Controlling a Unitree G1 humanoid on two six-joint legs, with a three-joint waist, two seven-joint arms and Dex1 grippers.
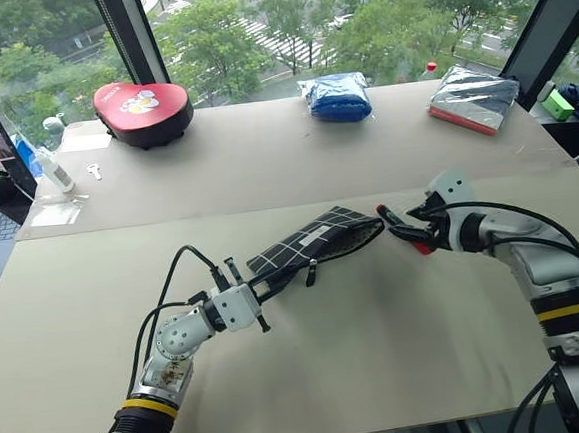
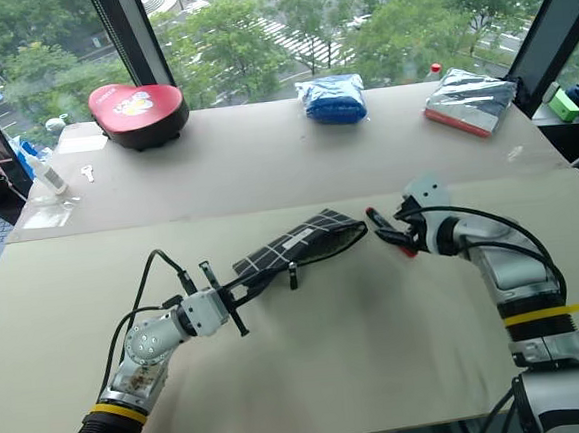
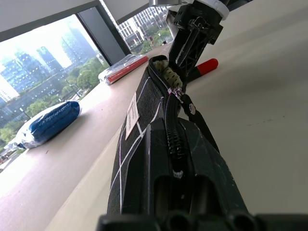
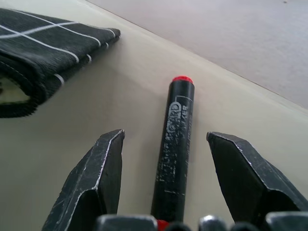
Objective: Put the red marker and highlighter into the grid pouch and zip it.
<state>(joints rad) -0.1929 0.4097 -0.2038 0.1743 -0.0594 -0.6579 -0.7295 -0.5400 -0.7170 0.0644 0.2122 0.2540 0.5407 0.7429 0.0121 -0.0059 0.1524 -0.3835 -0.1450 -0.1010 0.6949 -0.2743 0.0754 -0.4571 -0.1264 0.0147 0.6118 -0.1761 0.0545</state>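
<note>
Pale beige worktop (image 1: 312, 375) by tall windows over trees.
I see my left end effector (image 1: 242, 281) clenched on the black white-gridded fabric pouch (image 1: 317, 241) mid-worktop; right end effector (image 4: 166, 163) released, straddling the slim black red-ended marker (image 4: 174, 144) lying beside the pouch's open end.

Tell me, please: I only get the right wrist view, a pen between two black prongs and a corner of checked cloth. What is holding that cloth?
Observer: The left pincer is shut on the pouch's other end.
Operator: Is the pouch open?
Observer: Its zip is open along about half its length. Only the mouth facing the marker gapes.
Operator: Anything else around?
Observer: A red heart-shaped case sits on the back table.
</note>
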